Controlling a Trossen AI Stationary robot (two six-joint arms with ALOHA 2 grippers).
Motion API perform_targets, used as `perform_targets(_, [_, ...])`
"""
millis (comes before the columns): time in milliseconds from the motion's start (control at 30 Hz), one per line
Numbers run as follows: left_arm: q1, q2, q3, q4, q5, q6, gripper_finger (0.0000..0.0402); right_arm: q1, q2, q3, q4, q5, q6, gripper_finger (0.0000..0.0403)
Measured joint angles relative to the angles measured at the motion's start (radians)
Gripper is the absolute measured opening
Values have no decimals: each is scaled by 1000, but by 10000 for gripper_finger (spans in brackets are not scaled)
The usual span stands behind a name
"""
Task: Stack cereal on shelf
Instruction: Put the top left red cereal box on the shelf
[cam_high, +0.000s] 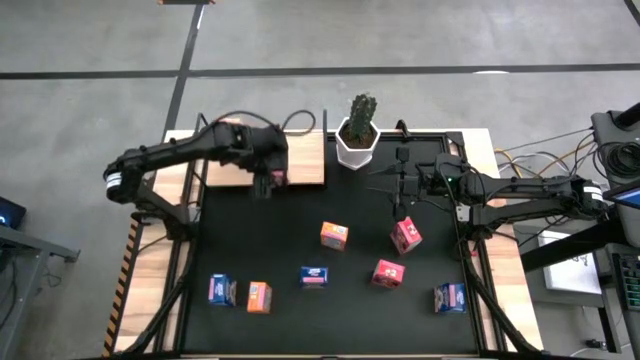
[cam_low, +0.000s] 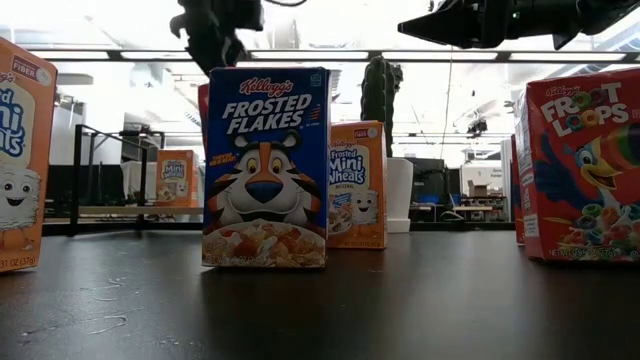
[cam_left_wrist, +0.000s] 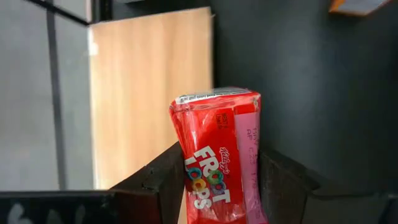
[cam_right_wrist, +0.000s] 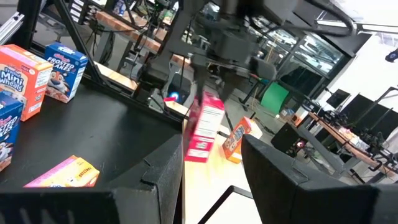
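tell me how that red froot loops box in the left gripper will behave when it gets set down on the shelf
The Froot Loops box, clamped between the left gripper's fingers above the shelf, looks like thin, light cardboard, so it probably dents if squeezed harder. Its glossy faces may slip a little. Tall and narrow, it could tip if released tilted.
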Motion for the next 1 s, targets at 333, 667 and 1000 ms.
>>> perform_targets(333, [217,3,0,48,0,209,156,0,0,0,0,0,1,155])
perform_targets(667, [353,100,12,78,29,336,156,0,0,0,0,0,1,155])
perform_targets(1000, [389,228,81,64,29,385,156,0,0,0,1,1,-8,155])
